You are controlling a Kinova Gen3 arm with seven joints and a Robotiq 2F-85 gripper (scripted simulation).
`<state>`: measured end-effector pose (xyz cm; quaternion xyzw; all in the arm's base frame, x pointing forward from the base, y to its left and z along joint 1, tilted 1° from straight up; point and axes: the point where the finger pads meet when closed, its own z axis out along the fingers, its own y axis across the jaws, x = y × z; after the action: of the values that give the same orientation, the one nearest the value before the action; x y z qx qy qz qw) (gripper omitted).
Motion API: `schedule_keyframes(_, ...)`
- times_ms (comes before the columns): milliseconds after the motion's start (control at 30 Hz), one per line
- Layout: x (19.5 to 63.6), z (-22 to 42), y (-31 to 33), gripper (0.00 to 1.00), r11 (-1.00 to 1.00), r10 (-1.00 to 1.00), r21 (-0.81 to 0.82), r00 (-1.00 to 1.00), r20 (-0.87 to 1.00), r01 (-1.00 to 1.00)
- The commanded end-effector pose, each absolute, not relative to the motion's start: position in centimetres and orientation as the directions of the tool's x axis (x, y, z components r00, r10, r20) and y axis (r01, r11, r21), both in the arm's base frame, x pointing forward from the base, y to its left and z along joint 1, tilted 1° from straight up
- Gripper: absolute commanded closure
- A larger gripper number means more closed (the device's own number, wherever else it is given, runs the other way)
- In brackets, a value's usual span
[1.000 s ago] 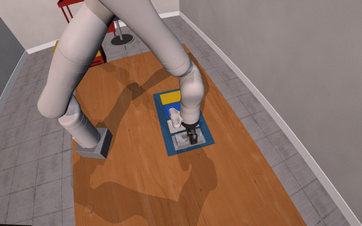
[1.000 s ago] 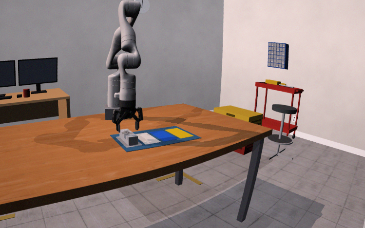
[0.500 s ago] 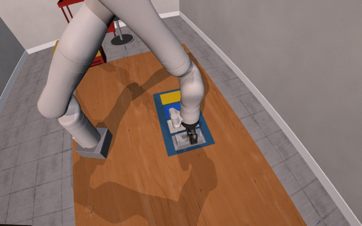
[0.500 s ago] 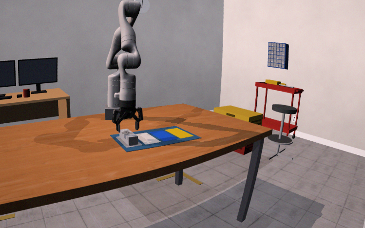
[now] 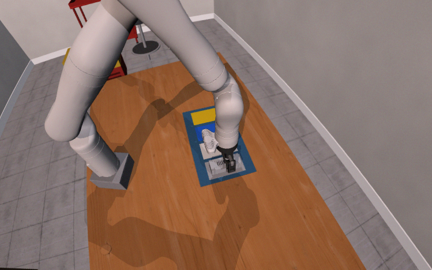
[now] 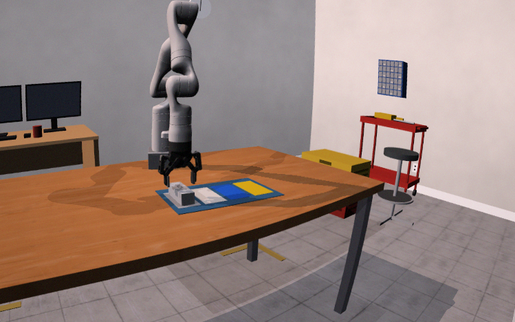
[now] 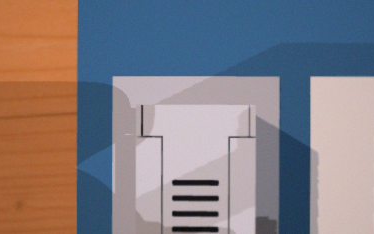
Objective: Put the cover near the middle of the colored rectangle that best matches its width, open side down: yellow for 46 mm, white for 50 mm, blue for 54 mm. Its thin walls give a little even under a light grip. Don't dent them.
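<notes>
The cover [image 5: 220, 165] is a small light grey box with dark slots on top. It stands on a grey pad [image 7: 196, 100] at one end of a blue mat [image 6: 218, 194]. It also shows in the exterior view [image 6: 181, 192] and fills the lower middle of the wrist view [image 7: 195, 170]. My gripper [image 6: 180, 177] hangs straight over the cover, fingers open wide and empty, tips just above its top. The white [image 6: 210, 195], blue [image 6: 229, 190] and yellow [image 6: 252, 187] rectangles lie in a row beyond the pad. The white one is at the right of the wrist view [image 7: 351, 155].
The arm's base [image 5: 113, 171] stands on the wooden table beside the mat. A yellow box [image 6: 335, 159], a red cart [image 6: 390, 148] and a stool [image 6: 399, 176] stand off the table's far end. A desk with monitors [image 6: 25, 108] is behind.
</notes>
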<state>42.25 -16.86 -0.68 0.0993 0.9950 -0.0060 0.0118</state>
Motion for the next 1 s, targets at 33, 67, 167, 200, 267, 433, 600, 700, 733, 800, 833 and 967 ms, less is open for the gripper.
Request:
schedule_keyframes(33, 42.2, -0.9, -16.8, 0.00, 0.981, 0.191, -0.008, -0.981, -0.024, 0.191)
schedule_keyframes(67, 42.2, -0.9, -16.8, 0.00, 0.981, 0.191, -0.008, -0.981, -0.024, 0.191)
schedule_keyframes(167, 42.2, -1.0, -16.8, 0.00, 0.981, 0.191, -0.008, -0.981, -0.025, 0.191)
schedule_keyframes(200, 42.2, -1.1, -16.8, 0.00, 0.981, 0.191, -0.008, -0.981, -0.025, 0.191)
schedule_keyframes(267, 42.2, -1.2, -16.8, 0.00, 0.981, 0.191, -0.008, -0.981, -0.025, 0.191)
schedule_keyframes(433, 42.2, -1.5, -16.8, 0.00, 0.981, 0.191, -0.008, -0.981, -0.026, 0.191)
schedule_keyframes(600, 42.2, -1.8, -16.7, 0.00, 0.981, 0.191, -0.008, -0.981, -0.023, 0.191)
schedule_keyframes(700, 42.2, -2.0, -16.7, 0.00, 0.981, 0.191, -0.008, -0.981, -0.026, 0.191)
schedule_keyframes(733, 42.2, -2.1, -16.7, 0.00, 0.981, 0.191, -0.008, -0.981, -0.026, 0.191)
schedule_keyframes(800, 42.2, -2.3, -16.7, 0.00, 0.981, 0.191, -0.008, -0.981, -0.026, 0.191)
schedule_keyframes(833, 42.2, -2.4, -16.7, 0.00, 0.981, 0.191, -0.008, -0.981, -0.026, 0.191)
schedule_keyframes(967, 42.2, -2.8, -16.7, 0.00, 0.981, 0.191, -0.008, -0.981, -0.026, 0.191)
